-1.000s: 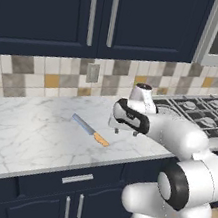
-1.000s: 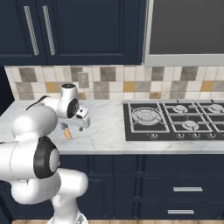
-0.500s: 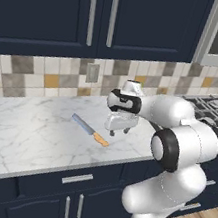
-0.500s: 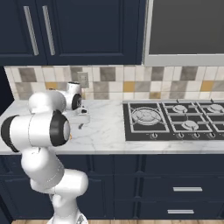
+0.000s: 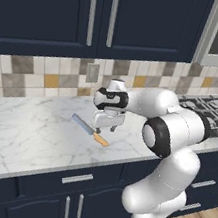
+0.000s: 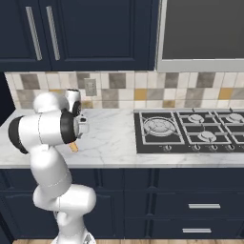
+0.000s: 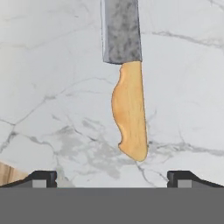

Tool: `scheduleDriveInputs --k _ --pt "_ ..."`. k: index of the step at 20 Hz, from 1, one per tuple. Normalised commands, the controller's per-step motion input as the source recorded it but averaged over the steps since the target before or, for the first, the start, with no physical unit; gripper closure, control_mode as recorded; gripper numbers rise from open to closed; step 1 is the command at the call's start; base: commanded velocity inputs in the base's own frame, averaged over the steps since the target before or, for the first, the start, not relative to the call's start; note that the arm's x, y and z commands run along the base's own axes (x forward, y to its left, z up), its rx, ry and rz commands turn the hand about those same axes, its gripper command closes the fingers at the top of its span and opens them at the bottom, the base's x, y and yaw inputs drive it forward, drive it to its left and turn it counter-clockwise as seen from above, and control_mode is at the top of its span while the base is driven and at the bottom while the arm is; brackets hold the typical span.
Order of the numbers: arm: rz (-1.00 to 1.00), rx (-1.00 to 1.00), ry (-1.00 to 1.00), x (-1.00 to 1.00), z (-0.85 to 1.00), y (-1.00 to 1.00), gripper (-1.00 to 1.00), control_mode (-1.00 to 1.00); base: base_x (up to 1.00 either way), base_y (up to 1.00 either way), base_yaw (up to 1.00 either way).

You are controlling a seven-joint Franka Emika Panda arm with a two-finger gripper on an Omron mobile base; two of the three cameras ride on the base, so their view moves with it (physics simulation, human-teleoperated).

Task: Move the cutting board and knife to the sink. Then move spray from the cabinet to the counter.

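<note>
The knife (image 5: 90,128) lies on the white marble counter (image 5: 30,133), its grey-blue blade (image 7: 121,30) pointing away to the back left and its orange handle (image 7: 130,114) toward the front edge. My gripper (image 5: 105,128) hangs just above the handle, pointing down, open, with nothing between its fingers. In the hand view the handle lies between and just ahead of the two fingertips (image 7: 42,177). From the right base view the arm hides most of the knife, leaving the handle end (image 6: 73,147). The cutting board, sink and spray are out of view.
A black gas hob (image 6: 190,128) is set into the counter to the right. Navy wall cupboards (image 5: 97,12) hang above a tiled backsplash with an outlet (image 5: 92,72). Navy drawers (image 6: 200,206) sit below. A brown sliver (image 7: 6,175) shows at the hand view's lower left.
The arm has swung left across the counter and brought the gripper from right of the knife to just above its handle. The jaws stayed open. The knife has not moved.
</note>
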Motion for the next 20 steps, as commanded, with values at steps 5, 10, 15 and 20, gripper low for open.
scheduleDriveInputs --k 5,10,15,20 --pt "-0.16 -0.04 -0.02 0.50 -0.40 0.05 -1.00 -1.00 0.00 0.00 0.00" --pt "-0.12 -0.05 -0.01 0.48 -0.38 0.00 -1.00 -1.00 0.00 0.00 0.00" --pt "-0.08 -0.04 0.00 0.21 -0.30 0.19 -1.00 -1.00 0.00 0.00 0.00" --pt "-0.02 0.00 0.00 0.00 -0.03 0.50 -1.00 -1.00 0.00 0.00 0.00"
